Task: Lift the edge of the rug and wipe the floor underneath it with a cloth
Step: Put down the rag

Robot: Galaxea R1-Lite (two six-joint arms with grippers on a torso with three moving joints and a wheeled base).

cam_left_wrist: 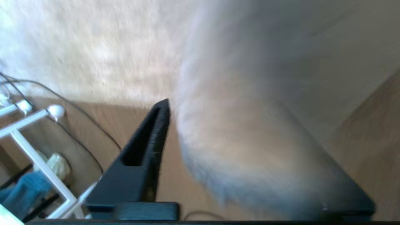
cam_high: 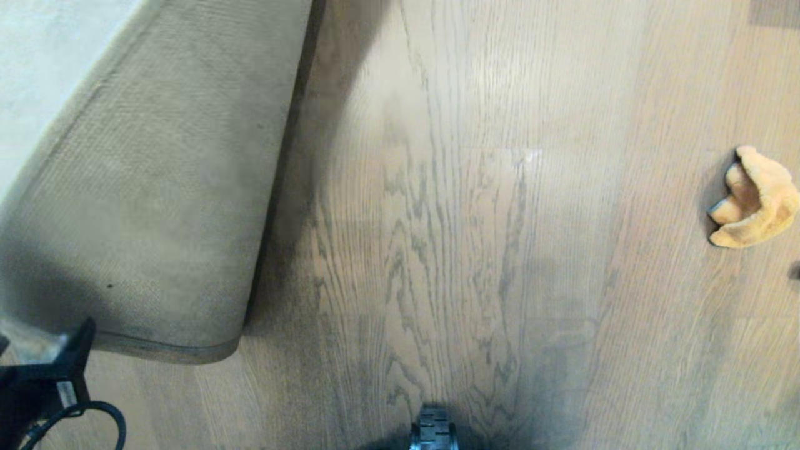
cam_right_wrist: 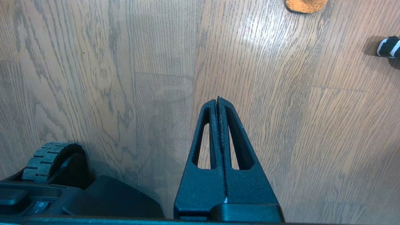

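1. The floor (cam_high: 450, 187): wood-grain planks, smooth, with a faint sheen.
2. The rug edge (cam_high: 162, 206): coarse woven backing, matt.
3. The cloth (cam_high: 759, 197): fluffy orange fabric.
4. Right gripper (cam_right_wrist: 218, 99) fingers (cam_right_wrist: 206, 137): matt, grainy black plastic.

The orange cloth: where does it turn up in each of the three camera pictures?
Head view: the orange cloth lies crumpled on the wood floor at the right edge, about halfway down.
Left wrist view: not in it; that picture shows the rug edge and one claw finger.
Right wrist view: only a sliver of it at the top edge, right of centre.
Shared landmark: the grey-brown plank floor.
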